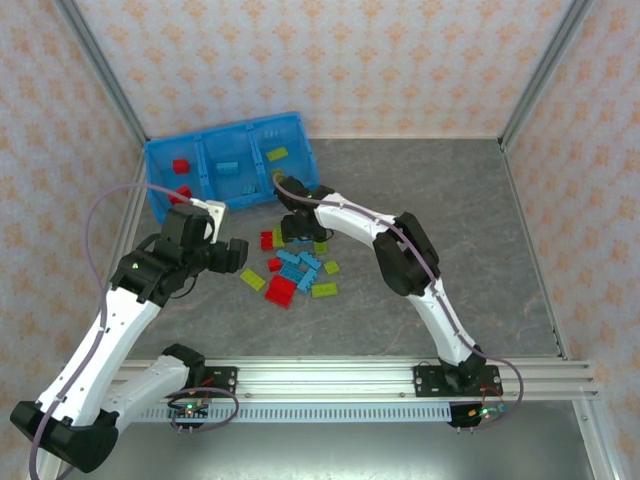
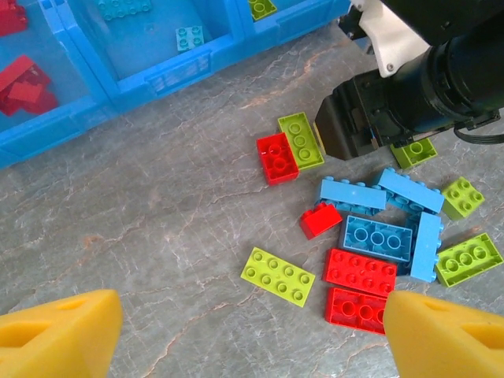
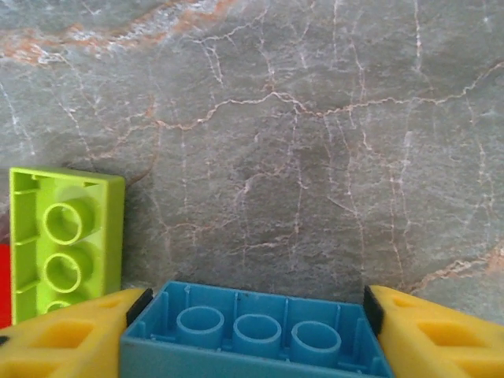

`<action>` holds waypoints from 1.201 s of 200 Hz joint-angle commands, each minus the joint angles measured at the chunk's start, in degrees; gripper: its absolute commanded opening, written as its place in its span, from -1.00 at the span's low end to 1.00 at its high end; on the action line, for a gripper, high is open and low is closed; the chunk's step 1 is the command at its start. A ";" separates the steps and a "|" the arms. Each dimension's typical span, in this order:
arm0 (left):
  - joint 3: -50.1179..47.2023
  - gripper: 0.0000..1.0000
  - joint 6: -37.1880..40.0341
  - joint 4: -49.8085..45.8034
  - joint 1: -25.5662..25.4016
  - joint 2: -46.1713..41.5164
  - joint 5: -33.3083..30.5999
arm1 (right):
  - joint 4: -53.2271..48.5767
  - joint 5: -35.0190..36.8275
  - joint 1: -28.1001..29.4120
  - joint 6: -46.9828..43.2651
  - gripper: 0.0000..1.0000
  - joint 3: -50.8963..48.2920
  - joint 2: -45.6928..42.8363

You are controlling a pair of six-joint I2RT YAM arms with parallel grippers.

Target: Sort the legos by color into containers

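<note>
My right claw is clamped on a light-blue brick, hollow underside up with three round tubes, beside a yellow-green brick. My left claw gapes over the legos.

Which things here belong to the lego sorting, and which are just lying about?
Job: blue three-compartment tray; loose lego pile; light-blue brick in the right pincer; open left pincer.
Not job: grey cable loop; aluminium rail at the near edge.

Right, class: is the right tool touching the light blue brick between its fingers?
Touching. Right wrist view: the right tool has its fingers flush against both ends of the light blue brick.
</note>
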 commanded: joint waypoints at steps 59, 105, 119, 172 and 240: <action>-1.43 1.00 0.03 1.78 0.00 -3.96 -6.58 | 17.51 3.32 1.14 -0.48 -0.09 -16.00 -19.99; -2.34 1.00 -0.36 3.01 0.93 -7.86 -9.94 | 57.84 -5.46 1.43 -11.61 -0.03 -31.68 -27.65; -2.91 1.00 -0.43 3.82 1.42 -9.79 -10.97 | 63.99 -4.67 1.52 -13.94 -0.08 -28.95 -23.94; -4.43 1.00 -0.28 5.08 2.28 -14.16 -14.34 | 52.70 -1.55 1.65 -17.44 -0.11 2.34 -0.84; -4.40 1.00 -0.53 5.37 3.01 -13.41 -12.35 | 42.80 0.26 4.33 -22.91 -0.16 33.45 21.05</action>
